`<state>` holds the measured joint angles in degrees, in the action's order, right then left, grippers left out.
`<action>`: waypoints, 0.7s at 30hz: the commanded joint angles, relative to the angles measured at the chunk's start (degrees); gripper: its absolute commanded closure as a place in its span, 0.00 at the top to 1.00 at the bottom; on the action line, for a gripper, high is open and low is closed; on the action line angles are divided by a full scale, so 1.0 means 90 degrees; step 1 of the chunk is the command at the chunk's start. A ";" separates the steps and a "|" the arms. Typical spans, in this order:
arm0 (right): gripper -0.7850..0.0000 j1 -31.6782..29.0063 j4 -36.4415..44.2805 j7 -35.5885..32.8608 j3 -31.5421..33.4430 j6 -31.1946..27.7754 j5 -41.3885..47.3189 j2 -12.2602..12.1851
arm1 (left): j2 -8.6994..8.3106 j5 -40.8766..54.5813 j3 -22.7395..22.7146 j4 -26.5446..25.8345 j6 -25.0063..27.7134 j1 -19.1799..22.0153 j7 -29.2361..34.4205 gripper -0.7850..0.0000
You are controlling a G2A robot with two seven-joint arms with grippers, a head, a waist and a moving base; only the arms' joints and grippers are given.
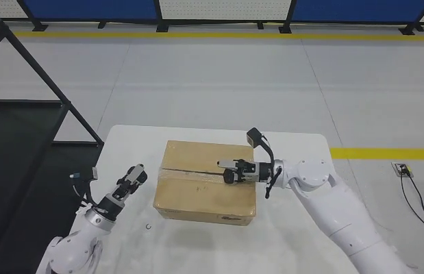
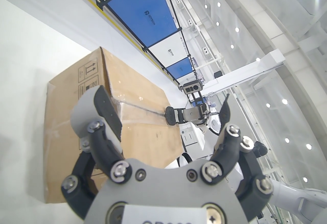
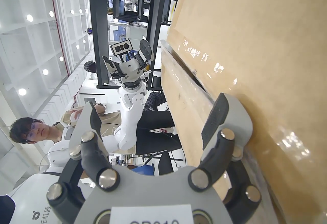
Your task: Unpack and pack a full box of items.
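Pale grey tiled floor [image 1: 218, 75] stretches away, and there's a yellow painted stripe [image 1: 198, 34] running along the foot of a partition of blue panels [image 1: 88, 8] and white perforated panels [image 1: 225, 7] in black frames. A second yellow stripe [image 1: 383, 153] cuts in from the right, near a small floor socket [image 1: 401, 169] with a black cable [image 1: 414, 198]. Over on the left, a black metal frame [image 1: 54, 87] stands above a dark floor patch [image 1: 20, 151]. The round-cornered white table [image 1: 198, 246] sits in the middle. Overhead, round ceiling lights [image 2: 284, 101] glow, and white panels and beams form a grid.
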<state>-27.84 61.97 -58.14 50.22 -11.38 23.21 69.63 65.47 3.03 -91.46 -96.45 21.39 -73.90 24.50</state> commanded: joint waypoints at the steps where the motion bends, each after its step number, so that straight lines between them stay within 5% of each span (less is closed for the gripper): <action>1: 1.00 0.0039 -0.0038 0.0036 -0.0074 -0.0021 -0.0001 0.0046 | -0.0007 0.0028 -0.0054 -0.0002 0.0028 -0.0045 0.0005 1.00; 21: 1.00 0.0757 -0.1100 0.0162 -0.0818 0.0145 0.0755 0.0742 | -0.0057 0.0444 -0.0658 -0.0029 0.0368 -0.0606 -0.0120 1.00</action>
<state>-21.46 52.63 -56.69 43.24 -10.06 29.65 75.91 64.98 6.83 -97.16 -96.81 24.57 -79.16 23.39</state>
